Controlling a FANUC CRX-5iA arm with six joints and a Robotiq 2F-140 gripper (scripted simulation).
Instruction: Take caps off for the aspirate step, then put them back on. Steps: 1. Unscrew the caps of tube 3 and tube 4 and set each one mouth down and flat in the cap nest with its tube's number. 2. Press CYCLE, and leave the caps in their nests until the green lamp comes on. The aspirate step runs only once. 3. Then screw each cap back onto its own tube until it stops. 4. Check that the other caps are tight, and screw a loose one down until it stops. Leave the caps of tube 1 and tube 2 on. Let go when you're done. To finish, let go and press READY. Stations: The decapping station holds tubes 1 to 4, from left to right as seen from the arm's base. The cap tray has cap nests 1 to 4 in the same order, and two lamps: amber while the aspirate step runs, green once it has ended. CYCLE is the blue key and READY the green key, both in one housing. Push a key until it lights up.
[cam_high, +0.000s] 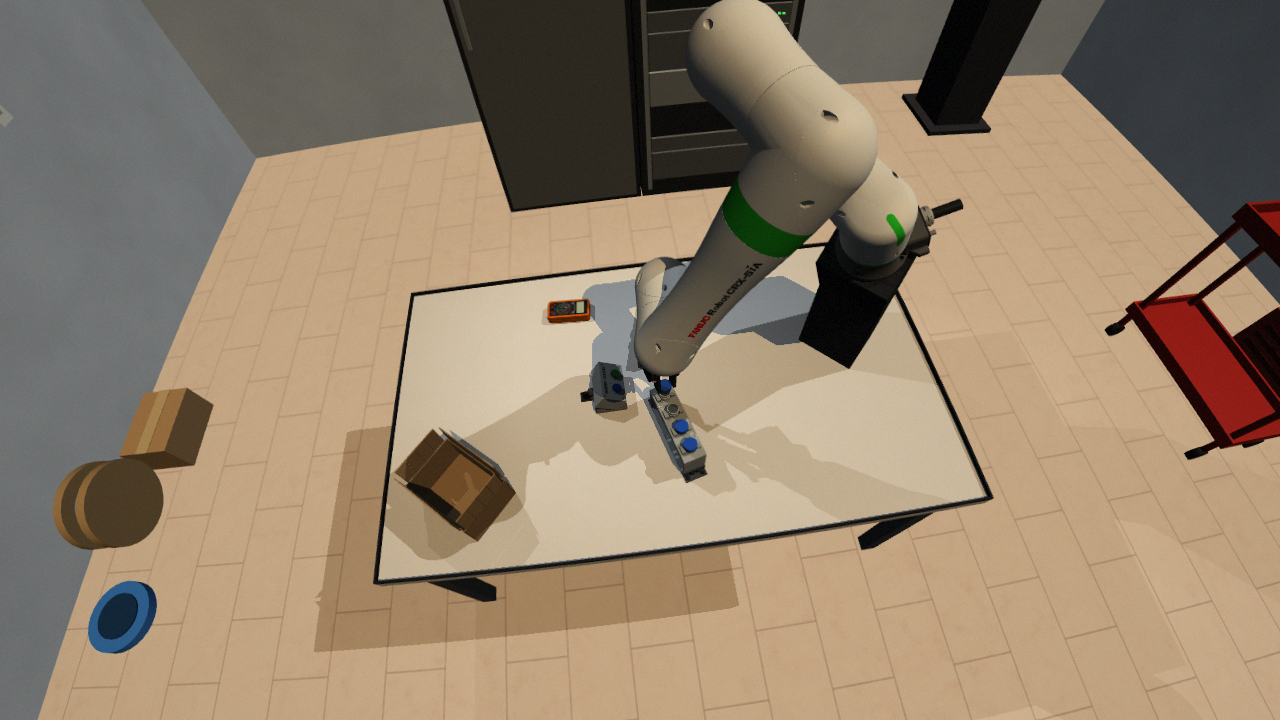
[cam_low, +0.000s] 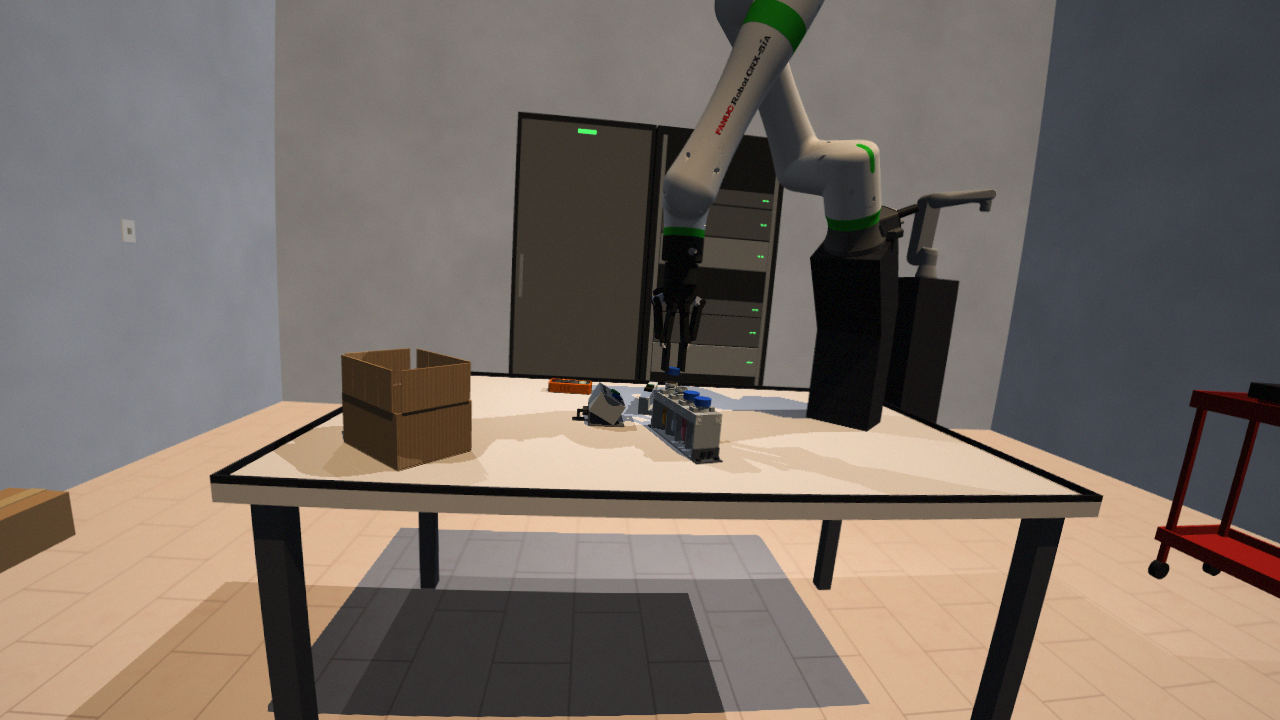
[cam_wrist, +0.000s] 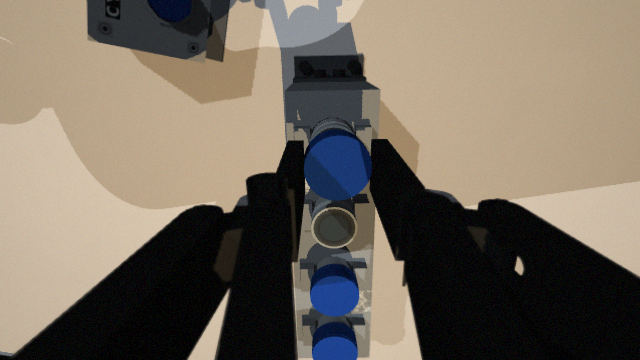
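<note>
The grey decapping station (cam_high: 693, 465) (cam_low: 705, 440) (cam_wrist: 367, 107) holds a row of tubes on the table. My gripper (cam_wrist: 337, 165) (cam_high: 665, 383) (cam_low: 677, 344) points down over the row's end nearest the key housing. It is shut on the blue cap (cam_wrist: 337, 167) of that end tube. The tube's grey body shows just behind the cap; I cannot tell whether the cap still sits on it. The neighbouring tube (cam_wrist: 334, 227) stands open, without a cap. The two tubes after it carry blue caps (cam_wrist: 334, 290) (cam_wrist: 334, 342). The key housing (cam_high: 610, 385) (cam_low: 606, 404) (cam_wrist: 115, 27) stands beside the station.
An open cardboard box (cam_high: 456, 483) (cam_low: 407, 407) stands at the table's front left. An orange meter (cam_high: 568, 310) (cam_low: 569, 385) lies at the back. The arm's black pedestal (cam_high: 845, 313) (cam_low: 850, 340) stands at the back right corner. A red cart (cam_high: 1226, 358) is off to the right.
</note>
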